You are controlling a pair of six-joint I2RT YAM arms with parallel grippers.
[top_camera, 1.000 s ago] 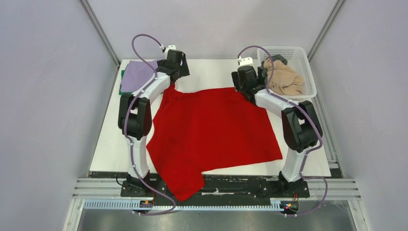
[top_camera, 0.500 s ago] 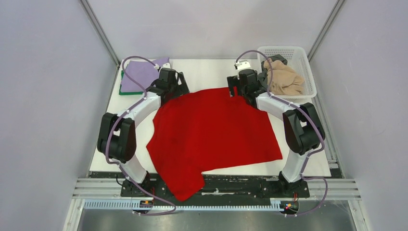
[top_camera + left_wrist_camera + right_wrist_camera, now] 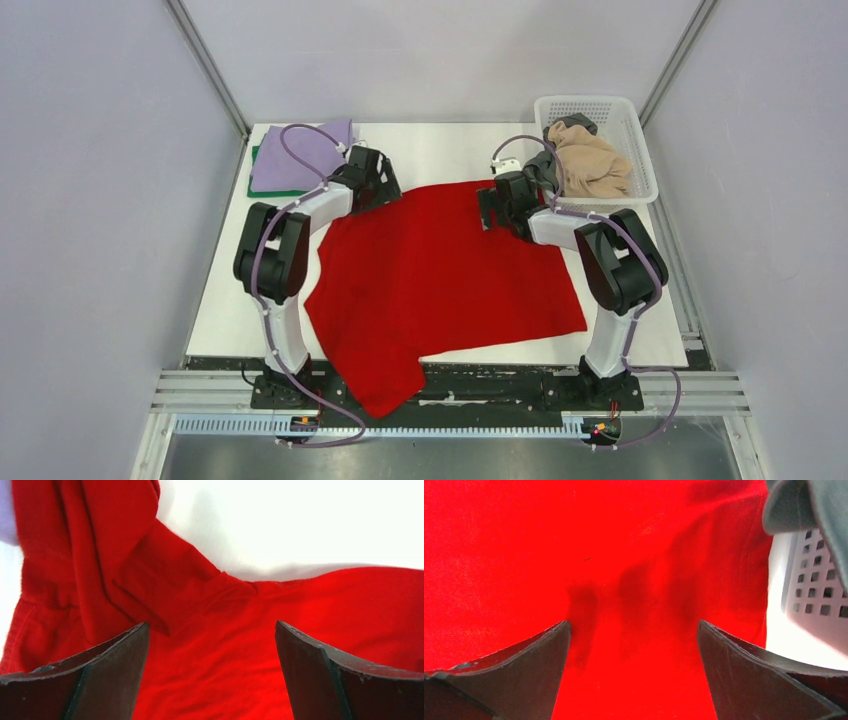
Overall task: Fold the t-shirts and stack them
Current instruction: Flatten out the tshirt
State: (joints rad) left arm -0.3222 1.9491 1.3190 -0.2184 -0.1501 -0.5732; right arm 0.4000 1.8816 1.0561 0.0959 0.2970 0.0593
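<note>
Far right corner: white lattice basket (image 3: 642, 160) with tan cloth (image 3: 592, 165) and a dark grey piece (image 3: 572, 124) in it; the basket wall is just beside the right arm's wrist. Far left corner: lilac t-shirt (image 3: 300, 150) folded on top of the green t-shirt (image 3: 262, 190), near the left arm.

Red t-shirt (image 3: 440, 270) lies spread over the middle of the table (image 3: 440, 150), mostly flat, with one lobe hanging off the near edge. It is bunched and creased at its far left corner.

Left gripper (image 3: 210, 630) is over that bunched corner, jaws wide, nothing held. Right gripper (image 3: 633, 627) is over the shirt's far right part, jaws wide, nothing held.
</note>
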